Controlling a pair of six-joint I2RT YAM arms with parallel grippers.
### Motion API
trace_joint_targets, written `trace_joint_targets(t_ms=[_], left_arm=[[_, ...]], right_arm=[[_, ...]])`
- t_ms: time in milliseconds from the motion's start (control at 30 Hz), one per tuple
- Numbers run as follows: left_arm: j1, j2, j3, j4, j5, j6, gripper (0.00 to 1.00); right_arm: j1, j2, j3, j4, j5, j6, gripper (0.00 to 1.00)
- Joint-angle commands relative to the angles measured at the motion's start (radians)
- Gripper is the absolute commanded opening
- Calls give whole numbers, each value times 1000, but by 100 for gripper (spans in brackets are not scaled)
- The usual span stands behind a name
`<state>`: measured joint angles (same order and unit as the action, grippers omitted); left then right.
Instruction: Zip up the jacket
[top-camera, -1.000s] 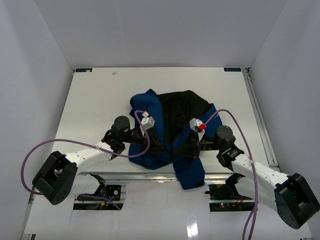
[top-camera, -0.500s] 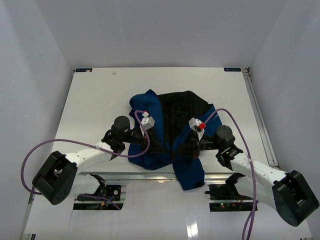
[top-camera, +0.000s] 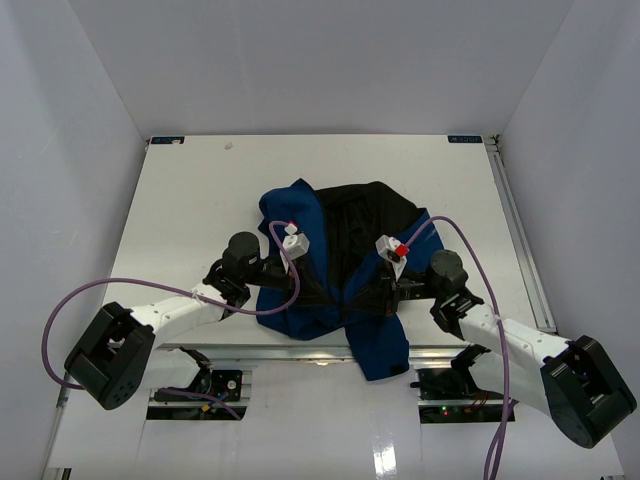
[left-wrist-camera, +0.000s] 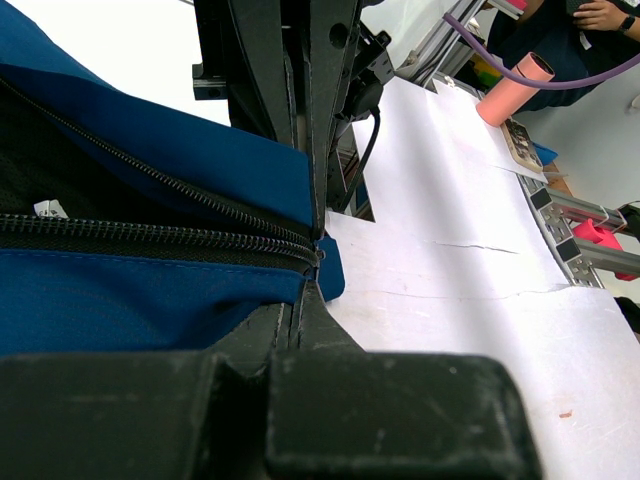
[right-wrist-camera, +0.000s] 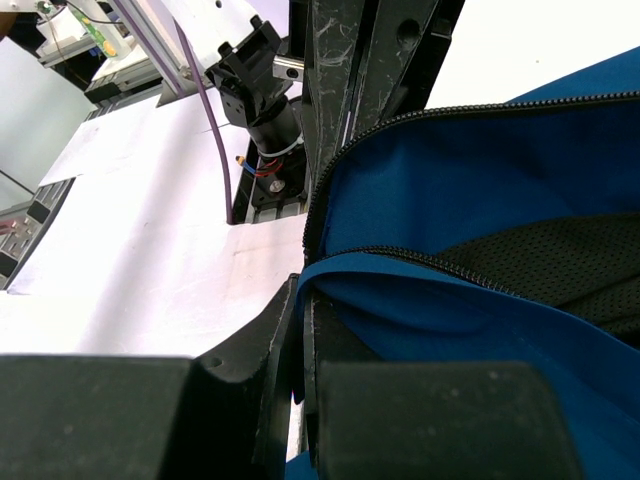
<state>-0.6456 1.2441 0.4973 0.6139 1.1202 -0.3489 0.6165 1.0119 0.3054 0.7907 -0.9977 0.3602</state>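
Jacket (top-camera: 350, 230) is lying open at centre frame on your worktop (top-camera: 190, 200); your left fingers (left-wrist-camera: 282, 325) and right fingers (right-wrist-camera: 275, 340) are each clamping its blue zipper edge.

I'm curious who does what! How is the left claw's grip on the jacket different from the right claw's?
The left gripper pinches the jacket where two zipper rows meet; the right gripper pinches a blue edge where the rows spread apart. The left gripper comes from the left, the right gripper from the right. Both are shut.
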Motion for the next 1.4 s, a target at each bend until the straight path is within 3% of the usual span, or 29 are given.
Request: trace_joint_targets(t_ms=[0,967,1367], left_arm=[[-9,-32,3,17,26,19,0],[-19,-21,18,-33,12,48,0],[-23,-6,35,-72,-3,63,0]], right_arm=[[8,7,46,67,-9,9,8],[14,11,83,50,34,36,8],[20,5,115,-57,80,-15,8]])
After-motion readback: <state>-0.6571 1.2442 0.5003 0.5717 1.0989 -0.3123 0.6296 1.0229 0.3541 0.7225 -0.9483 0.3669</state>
